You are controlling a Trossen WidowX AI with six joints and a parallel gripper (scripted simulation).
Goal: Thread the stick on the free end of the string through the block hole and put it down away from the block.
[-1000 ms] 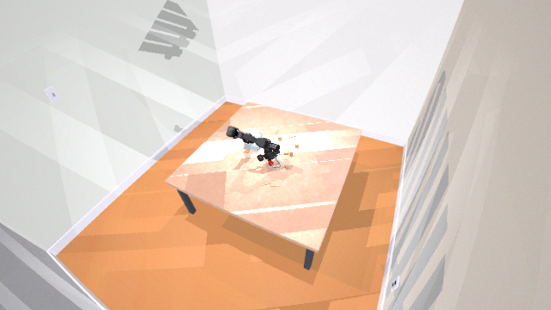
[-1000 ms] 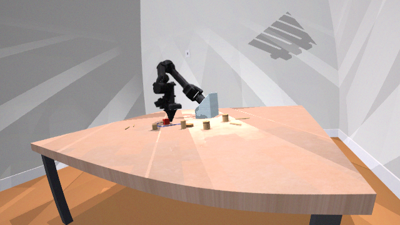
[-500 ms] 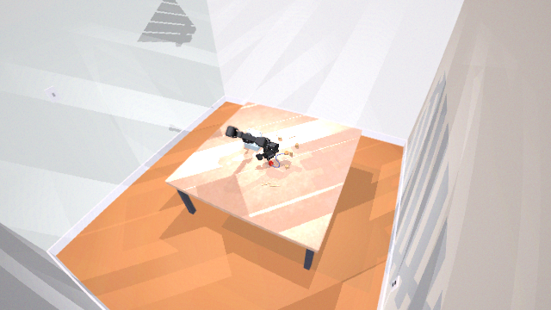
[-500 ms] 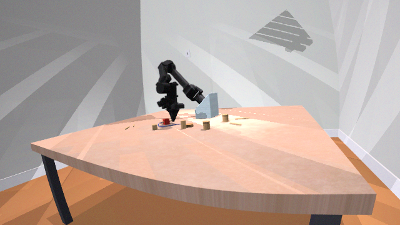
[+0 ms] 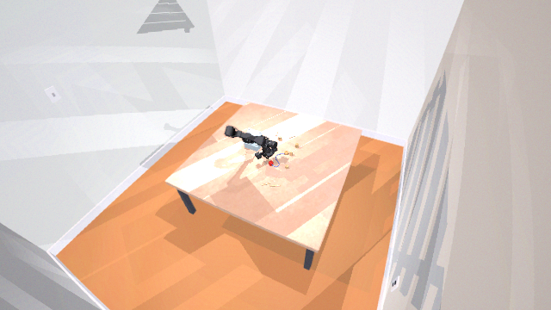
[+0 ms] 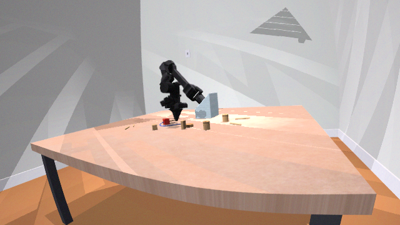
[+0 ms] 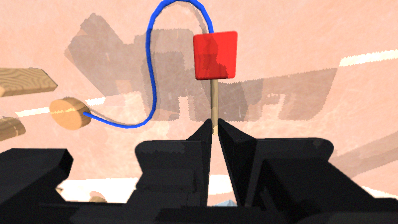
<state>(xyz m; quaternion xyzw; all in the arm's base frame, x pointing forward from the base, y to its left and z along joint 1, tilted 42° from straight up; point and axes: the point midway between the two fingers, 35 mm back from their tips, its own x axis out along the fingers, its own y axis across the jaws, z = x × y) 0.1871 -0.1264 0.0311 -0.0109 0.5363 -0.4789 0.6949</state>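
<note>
The red block [image 5: 270,164] [image 6: 165,121] [image 7: 215,55] stands on the table [image 5: 241,207] [image 6: 219,162]. My gripper [image 6: 177,120] [image 7: 214,122] is shut on the near end of the thin wooden stick [image 7: 214,102], low over the table beside the block. The stick runs from the block's near side to the fingertips. The blue string [image 5: 276,160] [image 6: 169,125] [image 7: 148,55] meets the block's far side and loops back to the round wooden button [image 6: 189,125] [image 7: 70,113]. The inside of the hole is hidden. I cannot tell whether the stick's far end is still inside it.
Wooden pieces [image 6: 183,125] [image 6: 206,125] [image 6: 225,117] [image 7: 27,81] stand or lie near the button. A small piece [image 5: 287,166] [image 6: 154,127] is near the string. Loose sticks [image 5: 270,185] [image 6: 242,118] lie farther off. A pale blue wedge [image 6: 207,107] stands by the arm's base.
</note>
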